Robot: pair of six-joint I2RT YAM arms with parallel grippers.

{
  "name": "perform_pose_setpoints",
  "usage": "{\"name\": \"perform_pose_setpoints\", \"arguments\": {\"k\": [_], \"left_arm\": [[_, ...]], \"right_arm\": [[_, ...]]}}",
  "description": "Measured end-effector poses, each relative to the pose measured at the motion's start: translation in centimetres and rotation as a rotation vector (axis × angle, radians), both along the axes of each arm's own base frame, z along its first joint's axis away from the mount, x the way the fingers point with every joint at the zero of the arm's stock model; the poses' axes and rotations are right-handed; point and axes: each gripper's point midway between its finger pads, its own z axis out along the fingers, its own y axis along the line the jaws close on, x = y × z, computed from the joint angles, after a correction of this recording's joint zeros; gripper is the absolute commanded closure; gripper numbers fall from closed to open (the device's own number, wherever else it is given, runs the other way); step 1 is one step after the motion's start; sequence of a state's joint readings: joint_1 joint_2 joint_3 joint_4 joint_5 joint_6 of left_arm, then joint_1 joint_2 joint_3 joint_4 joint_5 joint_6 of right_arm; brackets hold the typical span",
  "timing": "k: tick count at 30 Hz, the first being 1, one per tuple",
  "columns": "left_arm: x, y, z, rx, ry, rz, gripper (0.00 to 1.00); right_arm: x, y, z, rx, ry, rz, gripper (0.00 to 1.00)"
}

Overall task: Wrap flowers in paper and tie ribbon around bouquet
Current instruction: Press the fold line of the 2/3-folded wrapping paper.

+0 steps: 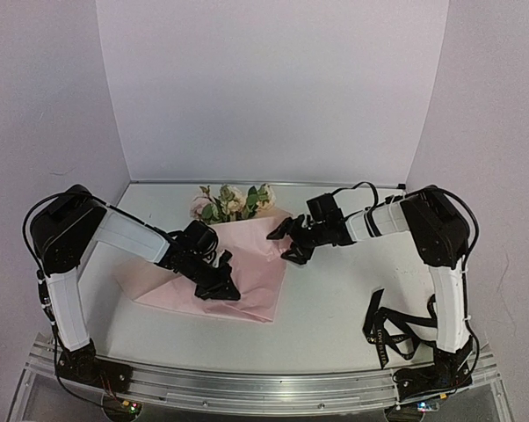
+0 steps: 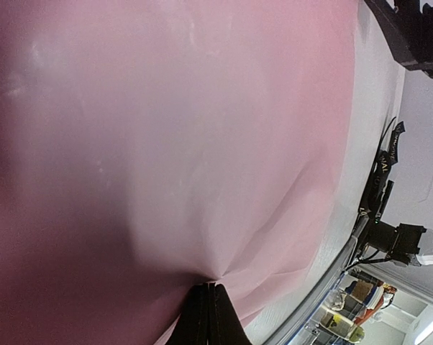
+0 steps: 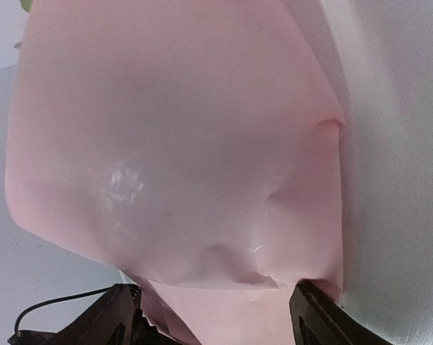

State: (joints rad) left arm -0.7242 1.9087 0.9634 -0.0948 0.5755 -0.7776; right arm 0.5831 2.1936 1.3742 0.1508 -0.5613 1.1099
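Note:
The pink paper (image 1: 254, 260) lies folded on the table over the stems of the flowers (image 1: 232, 201), whose pale blooms and leaves stick out at its far edge. My left gripper (image 1: 222, 287) is shut on the paper near its front; in the left wrist view creases fan out from the closed fingertips (image 2: 209, 289) across the paper (image 2: 166, 144). My right gripper (image 1: 284, 243) is open at the paper's right corner. In the right wrist view the paper (image 3: 180, 144) bulges between the spread fingers (image 3: 318, 316). The black ribbon (image 1: 390, 331) lies in loops beside the right arm's base.
White walls close in the table at the back and on both sides. A metal rail (image 1: 247, 387) runs along the near edge. The ribbon (image 2: 386, 154) also shows far off in the left wrist view.

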Motion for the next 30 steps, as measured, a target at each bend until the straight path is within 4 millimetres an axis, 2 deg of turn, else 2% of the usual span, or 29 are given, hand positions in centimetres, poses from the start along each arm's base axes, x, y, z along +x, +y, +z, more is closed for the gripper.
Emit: {"name": "perform_pose_setpoints", "arguments": {"k": [3, 9, 14, 19, 26, 30], "left_arm": [[0.1, -0.1, 0.0, 0.0, -0.001, 0.0, 0.99], [0.1, -0.1, 0.0, 0.0, -0.001, 0.001, 0.99], [0.1, -0.1, 0.0, 0.0, 0.0, 0.001, 0.99], [0.1, -0.1, 0.0, 0.0, 0.0, 0.001, 0.99], [0.1, -0.1, 0.0, 0.0, -0.001, 0.0, 1.0], [0.1, -0.1, 0.0, 0.0, -0.001, 0.0, 1.0]], "right_arm": [[0.9, -0.2, 0.2, 0.02, -0.002, -0.027, 0.18], [1.8, -0.3, 0.5, 0.024, -0.015, -0.054, 0.19], [3.7, 0.4, 0.9, 0.046, -0.029, -0.082, 0.19], [5.3, 0.0, 1.3, 0.037, -0.051, -0.118, 0.22], [8.7, -2.2, 0.3, -0.014, -0.059, -0.199, 0.23], [10.1, -3.5, 0.9, -0.069, -0.086, -0.21, 0.22]]}}
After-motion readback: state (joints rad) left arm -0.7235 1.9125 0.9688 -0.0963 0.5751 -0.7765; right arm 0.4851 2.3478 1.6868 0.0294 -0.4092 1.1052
